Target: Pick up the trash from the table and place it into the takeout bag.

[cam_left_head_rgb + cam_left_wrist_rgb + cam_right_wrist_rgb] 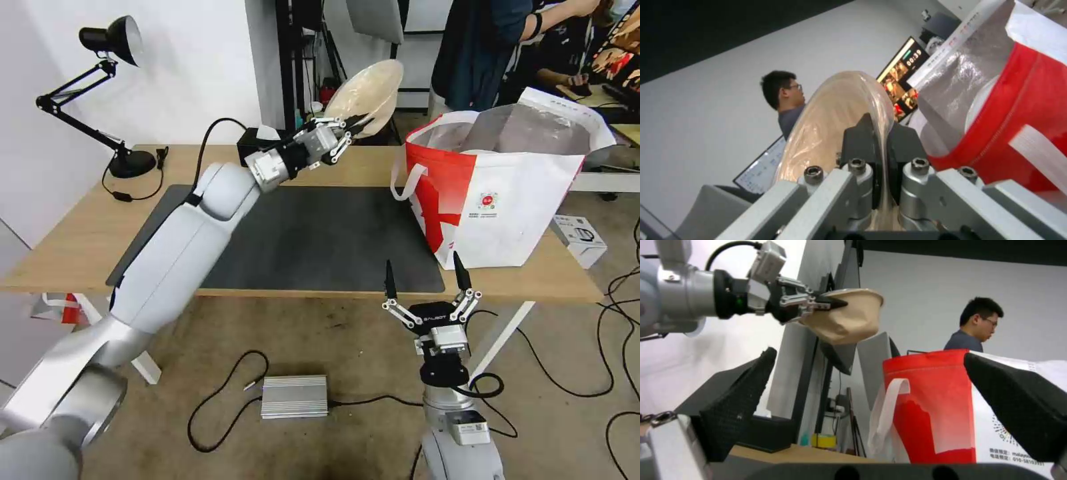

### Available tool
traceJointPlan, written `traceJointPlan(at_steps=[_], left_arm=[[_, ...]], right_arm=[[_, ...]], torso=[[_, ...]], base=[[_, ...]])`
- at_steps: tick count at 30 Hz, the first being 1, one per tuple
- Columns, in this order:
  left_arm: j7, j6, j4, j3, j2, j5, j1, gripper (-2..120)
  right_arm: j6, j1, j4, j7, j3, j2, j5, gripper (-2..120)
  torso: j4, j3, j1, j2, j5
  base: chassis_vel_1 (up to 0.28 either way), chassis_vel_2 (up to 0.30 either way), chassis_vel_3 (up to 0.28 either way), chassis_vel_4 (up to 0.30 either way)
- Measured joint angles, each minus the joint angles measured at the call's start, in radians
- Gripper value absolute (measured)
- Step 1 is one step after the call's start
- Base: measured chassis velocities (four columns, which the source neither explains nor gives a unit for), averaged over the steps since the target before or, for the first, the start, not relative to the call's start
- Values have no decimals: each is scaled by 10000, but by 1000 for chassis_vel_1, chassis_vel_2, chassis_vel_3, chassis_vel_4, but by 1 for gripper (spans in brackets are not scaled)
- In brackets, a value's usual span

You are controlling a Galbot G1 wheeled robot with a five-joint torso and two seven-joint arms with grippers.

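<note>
My left gripper (pixel 357 127) is shut on the rim of the shallow beige translucent bowl (pixel 365 90), holding it tilted high above the back of the table (pixel 80 247), left of the takeout bag (pixel 507 193). In the left wrist view the fingers (pixel 858 140) pinch the bowl's edge (pixel 835 110), with the bag's foil lining (pixel 960 80) and red side close by. The right wrist view shows the left gripper (pixel 826 303) with the bowl (pixel 849 318) up and to the left of the bag (pixel 929 406). My right gripper (pixel 425 275) stands open at the table's front edge, in front of the bag.
A black desk lamp (pixel 110 87) stands at the table's back left. A black tissue box (pixel 252 143) sits behind the dark mat (pixel 320 240). A small white box (pixel 580 239) lies right of the bag. A silver box (pixel 295 396) and cables lie on the floor.
</note>
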Motion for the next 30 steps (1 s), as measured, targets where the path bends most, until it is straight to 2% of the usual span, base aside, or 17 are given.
traceJointPlan(at_steps=[13,30], left_arm=[[5,-39,580,523,-539,-37,-711,1],[5,-186,1726,1556,-1534,-68,-1571,1]], right_arm=[[22,-40,110,14,25,-4,62,100],[139,-204,387,52,76,-4,277,100]], torso=[[-1,1,0,-1,0],[-1,0,0,-2,0]], base=[[0,0,0,0],[0,0,0,0]])
